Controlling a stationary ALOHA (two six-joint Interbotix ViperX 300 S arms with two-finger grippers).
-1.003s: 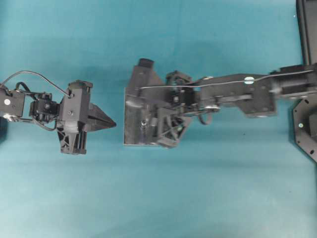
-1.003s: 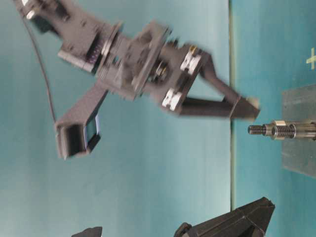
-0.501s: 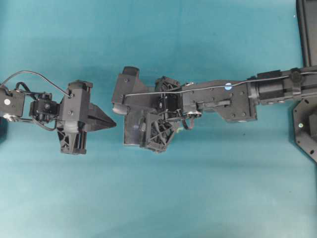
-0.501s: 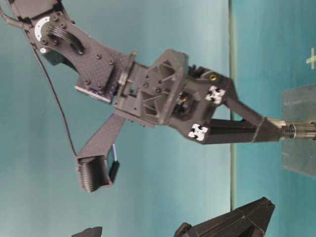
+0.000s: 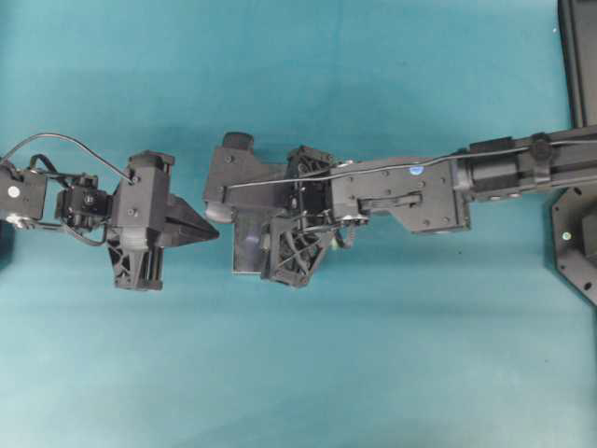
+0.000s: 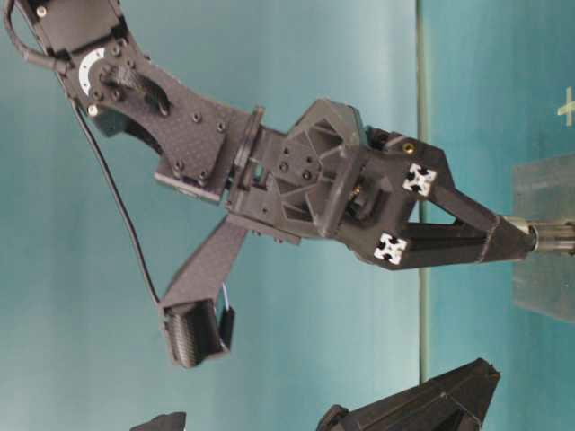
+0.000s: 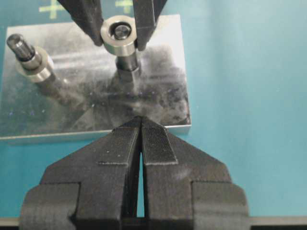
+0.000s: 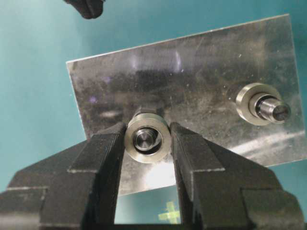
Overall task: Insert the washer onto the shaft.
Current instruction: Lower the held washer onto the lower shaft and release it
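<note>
1. Since a second ago the right claw [image 8: 147, 139] has travelled from above and short of the shaft tip down onto it; in the table-level view its fingertips now cover the threaded end that was bare before, and they sit slightly further along the shaft than half a second ago
2. The left claw [image 7: 141, 132] has not shifted in the overhead view across the three moments
3. The right claw is pinching the washer [image 8: 147, 137] between its two fingers [image 8: 105, 153], one finger on each side of the ring
4. The washer sits around the top of the shaft [image 8: 145, 139]: in the right wrist view the shaft's end shows inside the washer's hole, and the left wrist view shows the same ring [image 7: 119, 34] with the shaft's end in its centre and the shaft's lower part [image 7: 127, 67] visible beneath it
5. How far down the shaft the washer has gone cannot be told
6. The shaft stands on a metal plate [image 8: 201, 62], which lies on the teal worktop [image 5: 373, 355]
7. A second shaft [image 8: 269, 108] with a collar stands on the same plate, well apart from the first
8. The left claw is pressed together, its pads meeting with only a hairline seam between them, holding nothing
9. It hovers just beside the plate's edge, pointing at it
</note>
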